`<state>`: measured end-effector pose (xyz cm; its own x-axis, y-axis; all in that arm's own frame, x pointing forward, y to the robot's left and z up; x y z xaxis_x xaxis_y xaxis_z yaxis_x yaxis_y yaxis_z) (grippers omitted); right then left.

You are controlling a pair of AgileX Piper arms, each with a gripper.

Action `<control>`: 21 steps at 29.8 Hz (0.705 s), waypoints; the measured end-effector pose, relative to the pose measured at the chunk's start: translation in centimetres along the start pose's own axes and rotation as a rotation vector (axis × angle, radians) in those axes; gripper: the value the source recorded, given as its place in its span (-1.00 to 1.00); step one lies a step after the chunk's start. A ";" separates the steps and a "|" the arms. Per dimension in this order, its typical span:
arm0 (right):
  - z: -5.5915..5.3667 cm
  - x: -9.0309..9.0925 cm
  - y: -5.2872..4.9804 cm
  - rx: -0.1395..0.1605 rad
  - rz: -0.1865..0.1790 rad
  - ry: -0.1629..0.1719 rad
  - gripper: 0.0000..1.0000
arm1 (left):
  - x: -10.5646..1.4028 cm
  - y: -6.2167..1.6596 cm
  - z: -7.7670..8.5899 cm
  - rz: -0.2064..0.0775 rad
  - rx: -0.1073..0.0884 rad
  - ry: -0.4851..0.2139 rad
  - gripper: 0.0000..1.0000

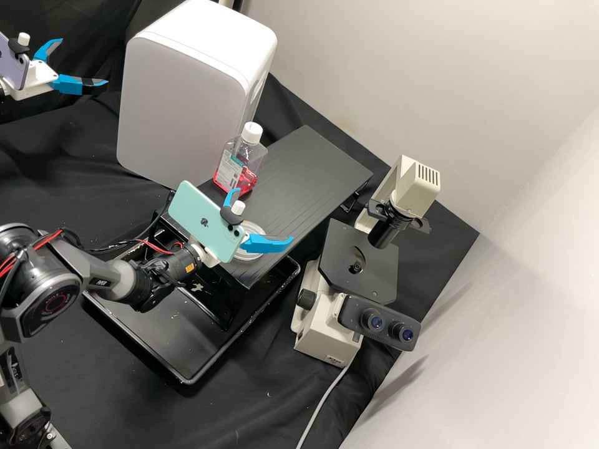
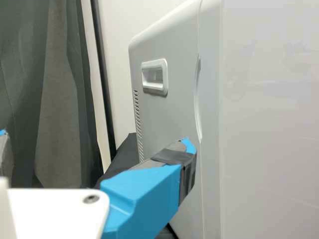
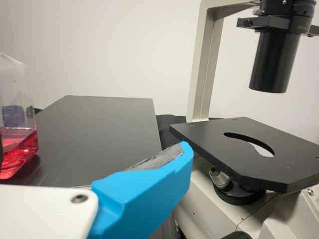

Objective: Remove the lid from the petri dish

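Left claw (image 1: 62,67): released, fingers spread. It hangs high beside the white box (image 1: 193,93) and well apart from the work, probably parked there to leave room for the other arm.

Right claw (image 1: 253,221): also released. It is low over the near end of the platform (image 1: 312,181), its blue fingers pointing level above the dish (image 1: 248,248), not down around it to take the lid by its rim.

Dish: it lies flat on the platform, directly under the right claw and its fingers. The lid seems to be on. The claw covers most of it, but the pads do not touch the rim yet.

Flask (image 1: 239,165): it stands upright with red liquid, just behind the dish. The far finger is near it, so a lift straight up looks safer than a sideways one.

Microscope (image 1: 368,274): it stands beside the platform, apart from the claw, with its stage free, perhaps for the dish later.
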<state>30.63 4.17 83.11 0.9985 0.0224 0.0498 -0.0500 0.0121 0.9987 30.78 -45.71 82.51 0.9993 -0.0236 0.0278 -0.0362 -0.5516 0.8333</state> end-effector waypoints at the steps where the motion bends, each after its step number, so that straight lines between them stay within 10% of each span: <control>1: 0.0 0.0 0.0 0.000 0.000 0.000 1.00 | 0.0 0.00 0.0 0.000 0.000 0.000 1.00; 21: 0.0 0.0 0.0 0.000 0.000 0.000 1.00 | 0.1 -0.90 0.9 -0.030 -0.008 -0.034 1.00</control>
<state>30.63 4.17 83.11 0.9985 0.0224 0.0498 -0.0500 0.0121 0.9987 30.93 -45.94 81.28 0.9992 -0.0361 -0.0158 -0.0064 -0.5456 0.8380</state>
